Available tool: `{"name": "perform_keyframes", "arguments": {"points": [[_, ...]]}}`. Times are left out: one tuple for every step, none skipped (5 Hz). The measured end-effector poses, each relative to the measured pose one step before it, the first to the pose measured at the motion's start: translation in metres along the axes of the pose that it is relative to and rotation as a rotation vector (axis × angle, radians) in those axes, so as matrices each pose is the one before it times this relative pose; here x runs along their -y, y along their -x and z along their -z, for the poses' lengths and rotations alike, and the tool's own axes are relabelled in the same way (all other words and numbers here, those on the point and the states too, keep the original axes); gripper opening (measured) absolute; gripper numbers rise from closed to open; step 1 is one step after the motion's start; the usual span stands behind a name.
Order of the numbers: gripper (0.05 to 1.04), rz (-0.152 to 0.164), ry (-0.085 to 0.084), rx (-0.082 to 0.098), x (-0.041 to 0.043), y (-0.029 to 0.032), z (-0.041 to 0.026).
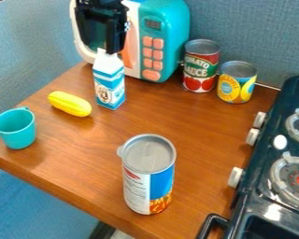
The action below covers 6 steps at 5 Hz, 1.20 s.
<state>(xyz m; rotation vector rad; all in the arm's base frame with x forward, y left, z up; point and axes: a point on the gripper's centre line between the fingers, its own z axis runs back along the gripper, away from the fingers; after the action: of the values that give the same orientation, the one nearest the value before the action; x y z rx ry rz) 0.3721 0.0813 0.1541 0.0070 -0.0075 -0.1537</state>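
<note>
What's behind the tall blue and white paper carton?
Behind the carton is a teal and white toy microwave on the brown wooden tabletop. Whatever the carton itself covers can't be seen.

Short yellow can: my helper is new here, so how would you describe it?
On the brown wooden counter, look at the back, between the teal toy microwave and the black toy stove. Two metal cans stand there. The short yellow can is nearer the stove, and lower than the red-and-green can beside it.
</note>
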Motion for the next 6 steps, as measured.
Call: {"name": "perform_keyframes", "arguments": {"points": [[1.001,-0.0057,-0.0052,-0.0036,-0.00311,-0.00541,0.00241],[1.001,-0.0026,-0.0215,-0.0211,-0.00493,-0.00083,0.00447],[1.001,-0.0012,0.0071,-0.0235,-0.0012,-0.00322,0.00655],[1.001,-0.0063,-0.0104,0.006,-0.00254,-0.00316,-0.00154],[1.001,-0.0036,-0.0196,-0.0314,-0.00501,-0.00174,0.01054],[1.001,-0.0026,-0.0203,-0.0023,-0.00422,-0.00267,0.00112]]}}
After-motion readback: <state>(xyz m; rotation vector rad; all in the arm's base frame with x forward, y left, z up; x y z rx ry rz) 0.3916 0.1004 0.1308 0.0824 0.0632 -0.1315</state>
